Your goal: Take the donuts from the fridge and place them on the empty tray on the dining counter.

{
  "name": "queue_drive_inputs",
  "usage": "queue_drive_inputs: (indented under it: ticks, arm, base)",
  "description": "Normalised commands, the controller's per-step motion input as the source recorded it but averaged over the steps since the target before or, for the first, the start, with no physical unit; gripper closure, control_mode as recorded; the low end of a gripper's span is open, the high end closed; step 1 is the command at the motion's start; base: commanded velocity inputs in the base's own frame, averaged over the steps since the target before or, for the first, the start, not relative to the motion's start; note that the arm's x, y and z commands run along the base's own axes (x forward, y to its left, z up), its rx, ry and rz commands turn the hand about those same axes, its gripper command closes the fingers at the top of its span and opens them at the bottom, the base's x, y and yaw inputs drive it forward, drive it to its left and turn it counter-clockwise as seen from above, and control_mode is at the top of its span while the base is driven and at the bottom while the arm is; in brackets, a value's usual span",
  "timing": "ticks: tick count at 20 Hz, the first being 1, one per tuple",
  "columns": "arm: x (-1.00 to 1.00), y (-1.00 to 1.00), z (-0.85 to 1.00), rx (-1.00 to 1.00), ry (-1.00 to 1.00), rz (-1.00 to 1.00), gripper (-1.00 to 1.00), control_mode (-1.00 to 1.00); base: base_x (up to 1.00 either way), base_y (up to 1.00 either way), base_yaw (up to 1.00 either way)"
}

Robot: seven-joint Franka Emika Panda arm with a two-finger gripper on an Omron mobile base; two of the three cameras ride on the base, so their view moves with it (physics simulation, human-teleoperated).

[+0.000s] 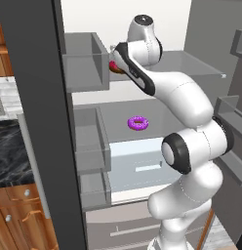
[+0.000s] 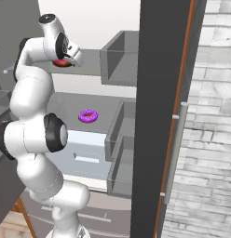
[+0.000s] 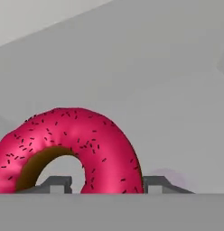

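Observation:
The fridge [image 1: 157, 105] stands open, white inside with grey shelves. On its upper shelf lies the red-pink donut [image 3: 73, 135] with dark sprinkles, also seen as a red patch [image 1: 113, 68] [image 2: 60, 63] under my hand. My gripper [image 3: 107, 182] is open and straddles the right side of the donut's ring: one fingertip [image 3: 59, 182] sits at the hole, the other fingertip [image 3: 154, 182] just outside the ring. The purple-magenta donut [image 1: 138, 123] [image 2: 88, 115] lies alone on the middle shelf below.
The open fridge door [image 1: 35, 107] [image 2: 159, 93] carries grey door bins [image 1: 86, 61] [image 2: 118, 58] close beside my hand. Black marble counter [image 1: 10, 151] over brown cabinets shows at the left. A white brick wall [image 2: 210, 139] lies to the right.

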Motion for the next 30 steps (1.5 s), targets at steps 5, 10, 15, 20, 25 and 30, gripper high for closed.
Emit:
queue_drive_inputs:
  ticks: [5, 10, 15, 20, 25, 30]
  arm:
    - [-0.46, 0.19, -0.25, 0.01, 0.07, -0.03, 1.00, -1.00]
    - [-0.95, -0.16, 0.81, 0.05, 0.02, -0.04, 1.00, -1.00]
    - [-1.00, -0.24, 0.78, 0.00, 0.02, -0.03, 1.00, -1.00]
    - [-1.00, -0.12, 0.03, -0.06, -0.05, 0.00, 1.00, -1.00]
    - [-1.00, -0.19, -0.68, -0.07, -0.02, 0.01, 1.00, -1.00]
    - [-1.00, -0.34, -0.50, -0.01, -0.01, 0.04, 1.00, -1.00]
  base:
    - [0.00, 0.00, 0.00]
    - [0.00, 0.00, 0.00]
    - [0.00, 0.00, 0.00]
    - [0.00, 0.00, 0.00]
    - [0.00, 0.00, 0.00]
    - [0.00, 0.00, 0.00]
